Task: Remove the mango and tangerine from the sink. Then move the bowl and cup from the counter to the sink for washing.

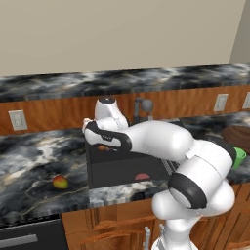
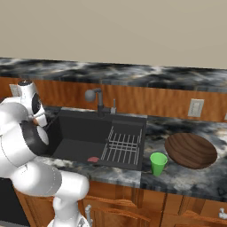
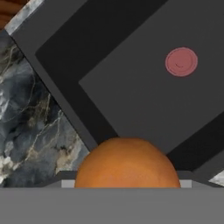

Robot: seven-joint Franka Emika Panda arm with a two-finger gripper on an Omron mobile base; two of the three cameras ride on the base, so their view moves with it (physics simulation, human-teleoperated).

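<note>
Sink (image 2: 80, 133): dark rectangular basin recessed in the marbled surface (image 1: 29, 156), centre of both base views. A dark faucet (image 2: 98, 101) stands at its back edge; a wire rack (image 2: 124, 146) fills its right-hand part in the right base view. A reddish round drain (image 3: 181, 61) lies on the basin floor, upper right of the hand view.

Mango (image 1: 60, 182): red and yellow-green, on the surface at lower left of the left base view, outside the basin and well apart from it.

Tangerine (image 3: 127, 164): orange ball at the bottom centre of the hand view, right up against the camera, over the basin's rim. A sliver of orange also shows under the hand, at the basin's left side, in the left base view.

Pincer (image 1: 103, 146): jaws set wide, about the width of the tangerine; the fruit sits between them and looks held, though the fingertips themselves are hidden.

Bowl (image 2: 190, 150): brown wood, on the surface at right of the right base view.

Cup (image 2: 158, 163): bright green, upright, just beside the bowl, near the sink's right edge.
</note>
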